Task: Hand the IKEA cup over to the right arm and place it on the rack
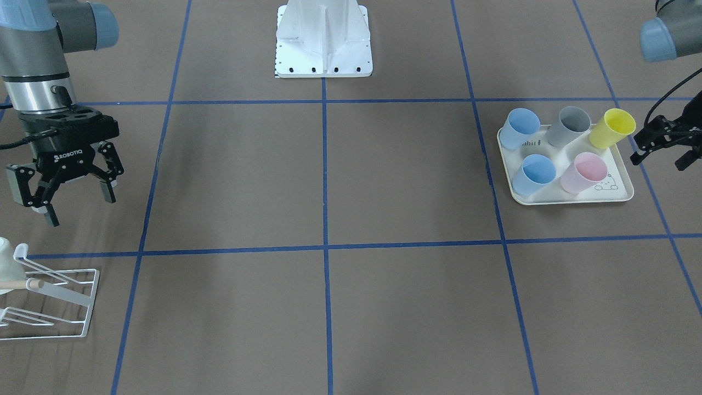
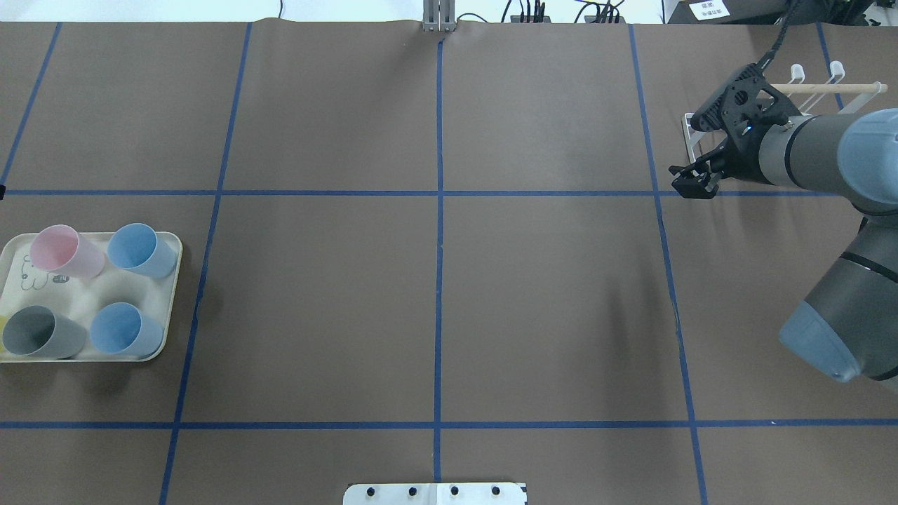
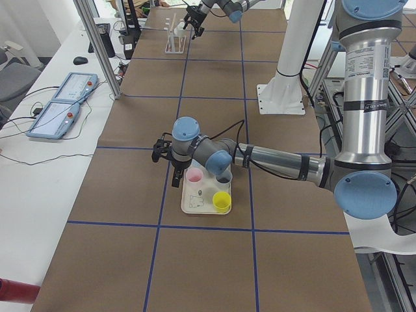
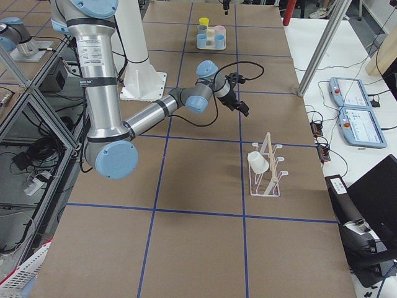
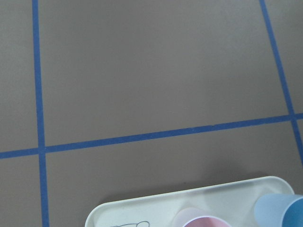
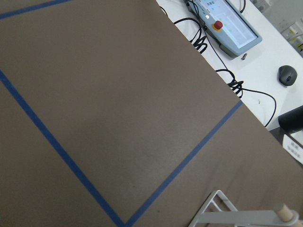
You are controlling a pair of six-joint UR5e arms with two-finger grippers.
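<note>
Broadly, you see a brown table (image 2: pixel 435 294) crossed by blue tape lines. The right arm (image 1: pixel 33 66) reaches to one end and the left arm (image 3: pixel 273 159) to the other, well apart. The wide middle between them looks like open room for a handover.

A cream tray (image 1: pixel 622 193) by the left arm carries five cups (image 1: pixel 584 173): two blue, grey, yellow and pink. The white wire rack (image 1: pixel 82 307) sits toward the table's far edge, and a white cup (image 4: pixel 257 162) hangs on it.

The right tool (image 1: pixel 81 208) hovers near the rack, jaws spread wide, holding nothing. The left tool (image 1: pixel 661 151) hangs beside the tray. It is wide open, and no cup shows in it.

So one cup looks placed, and any next cup is not yet picked up.
</note>
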